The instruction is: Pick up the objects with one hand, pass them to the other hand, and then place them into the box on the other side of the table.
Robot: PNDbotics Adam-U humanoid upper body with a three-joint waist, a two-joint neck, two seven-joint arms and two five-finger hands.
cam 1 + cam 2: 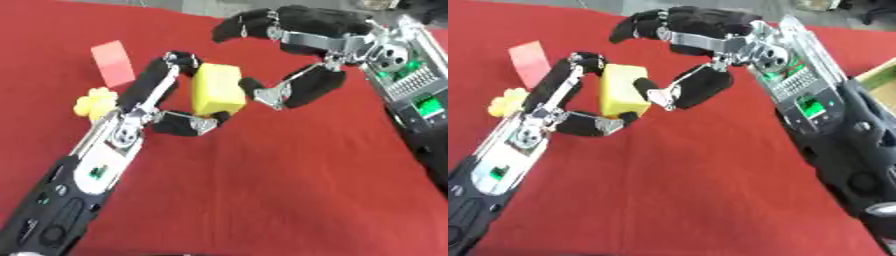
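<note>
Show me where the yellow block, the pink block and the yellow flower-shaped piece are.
yellow block (217,89), left eye view, middle of its front face.
pink block (113,62), left eye view, its front face.
yellow flower-shaped piece (94,101), left eye view, its centre.

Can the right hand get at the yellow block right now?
Probably yes. The right hand is open beside the yellow block, its thumb at the block's right face. The left hand grips the other sides, leaving that face free.
</note>
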